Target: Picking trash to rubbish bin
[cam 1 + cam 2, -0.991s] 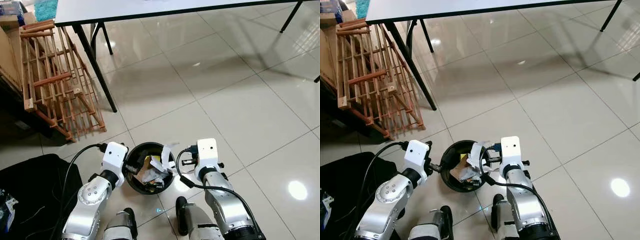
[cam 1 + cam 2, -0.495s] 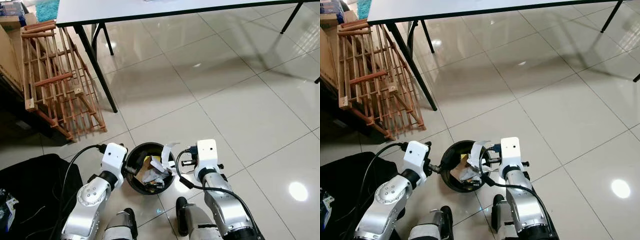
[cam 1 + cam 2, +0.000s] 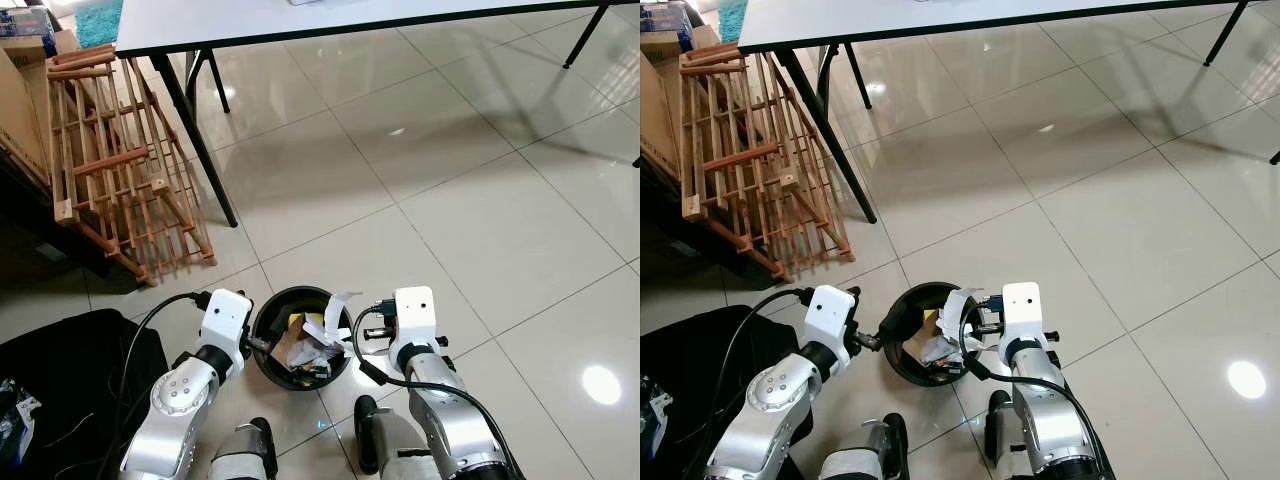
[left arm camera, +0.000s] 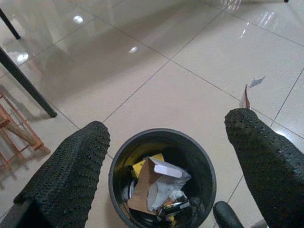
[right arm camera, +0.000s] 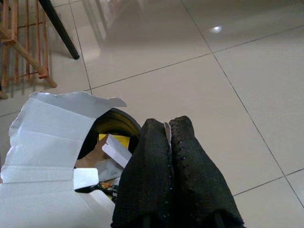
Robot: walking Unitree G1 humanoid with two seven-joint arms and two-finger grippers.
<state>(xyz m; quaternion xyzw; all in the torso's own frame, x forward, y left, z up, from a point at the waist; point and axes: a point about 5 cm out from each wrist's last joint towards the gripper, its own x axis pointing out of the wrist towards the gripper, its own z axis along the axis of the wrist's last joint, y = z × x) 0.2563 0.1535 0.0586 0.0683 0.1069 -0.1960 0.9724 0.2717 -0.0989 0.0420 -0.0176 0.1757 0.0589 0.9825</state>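
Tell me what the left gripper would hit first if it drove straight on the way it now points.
Probably the floor beyond the round black rubbish bin: the left gripper, fingers wide open, points out over it, so it would likely pass over the crumpled paper and cardboard trash inside. Depth is hard to judge.

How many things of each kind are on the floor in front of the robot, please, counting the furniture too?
Rubbish bin: 1
Torn white paper, pinched in the right gripper: 1
Wooden rack: 1
Table: 1
Black bag: 1
Total: 5
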